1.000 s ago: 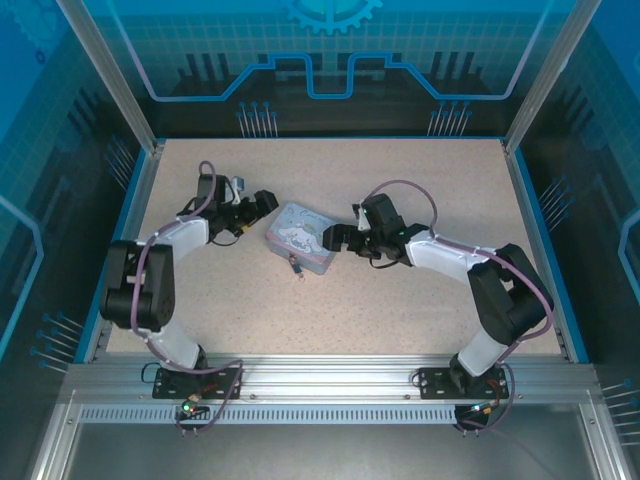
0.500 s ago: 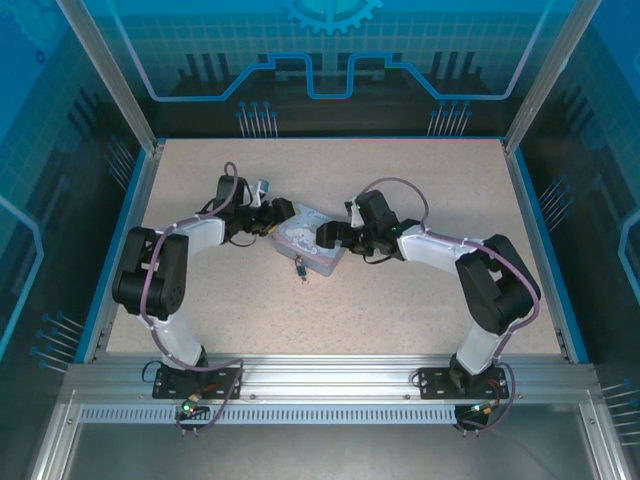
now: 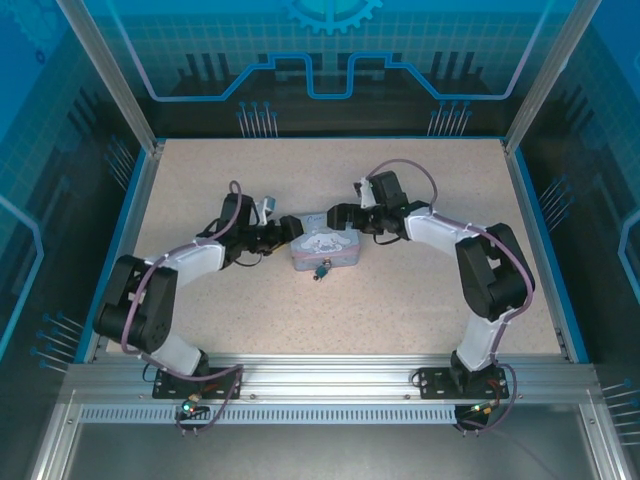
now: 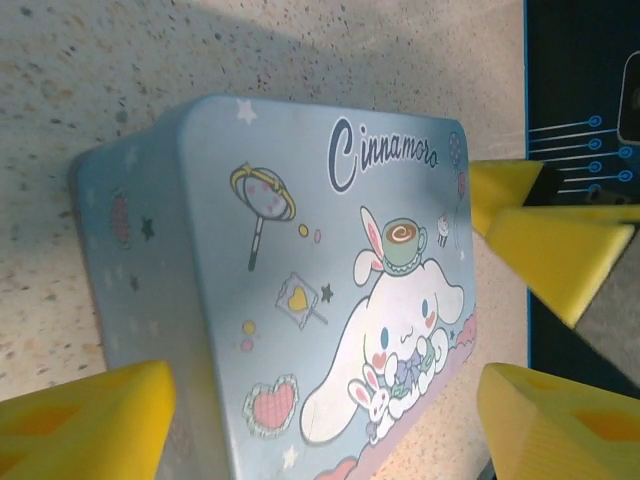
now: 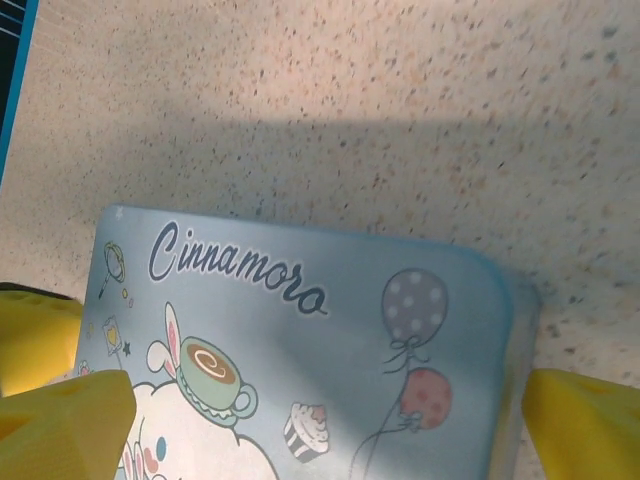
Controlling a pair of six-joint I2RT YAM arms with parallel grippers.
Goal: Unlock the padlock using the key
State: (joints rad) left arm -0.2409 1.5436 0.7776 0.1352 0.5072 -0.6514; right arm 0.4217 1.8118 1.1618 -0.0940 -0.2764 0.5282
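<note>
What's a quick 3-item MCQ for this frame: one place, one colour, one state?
1. Where is the padlock relative to the tin?
A. On its lid
B. At its near side, toward the arm bases
C. Beyond its far side
2. What colour are the fingers of the left hand?
A. Yellow
B. Red
C. Black
3. How is the left hand set?
A. Shut on the key
B. Shut on nothing
C. Open, nothing between its fingers
Answers: 1 B, the top view shows it at the tin's near edge; 2 A, the left wrist view shows them yellow; 3 C, the fingers stand wide apart with nothing between them.
</note>
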